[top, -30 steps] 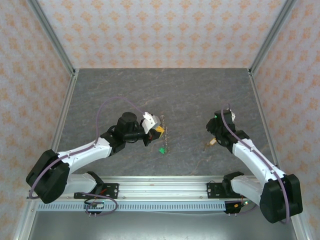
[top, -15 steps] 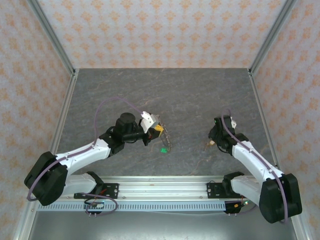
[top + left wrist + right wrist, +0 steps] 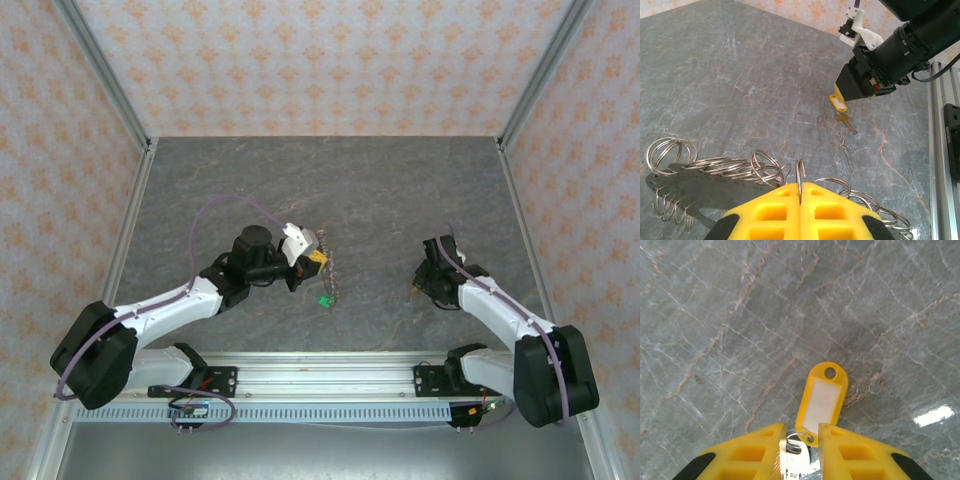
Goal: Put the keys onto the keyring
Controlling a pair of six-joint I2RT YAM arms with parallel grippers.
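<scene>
Well, the keyring (image 3: 740, 170) (a bunch of silver split rings strung along a flat grey strip) is held by the left gripper (image 3: 800, 192), whose yellow fingers are pressed together with one ring pinched upright between their tips. From above it runs as a thin line from that gripper toward the near edge, around the middle of the table (image 3: 380, 190), with a small green tag (image 3: 325, 299) at its near end. Well apart to the right, a small key (image 3: 791, 452) is joined by a little ring to a yellow tag (image 3: 822, 400) with a white label. The right gripper (image 3: 802, 440) is down over it, its fingers a little apart with the key's head and ring in the gap; the yellow tag lies flat just beyond the fingertips.
</scene>
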